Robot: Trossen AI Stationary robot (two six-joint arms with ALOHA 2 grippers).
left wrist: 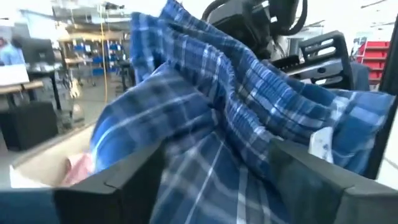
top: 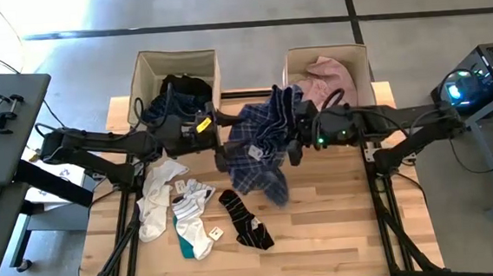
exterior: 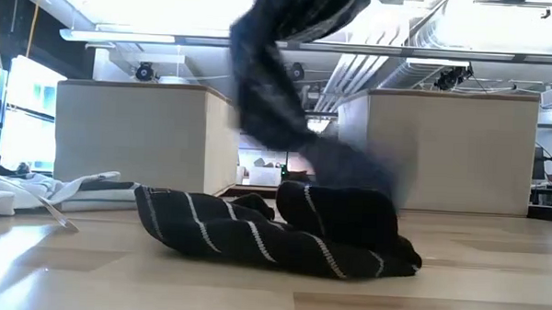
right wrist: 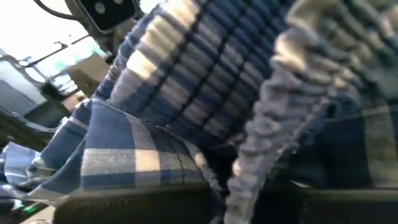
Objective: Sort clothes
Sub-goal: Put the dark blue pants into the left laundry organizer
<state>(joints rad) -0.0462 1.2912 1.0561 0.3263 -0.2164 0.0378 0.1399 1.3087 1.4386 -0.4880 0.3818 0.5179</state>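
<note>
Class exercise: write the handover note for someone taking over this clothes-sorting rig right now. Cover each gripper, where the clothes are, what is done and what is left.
Left gripper: open. Right gripper: shut on the plaid shirt, held above the table between them, in front of the boxes.
Left box: dark garments inside.
Right box: pink shirt inside.
Still on the table: white socks, white and teal socks, black striped socks.
Done: some garments boxed.
Left: place the plaid shirt, then the socks.
</note>
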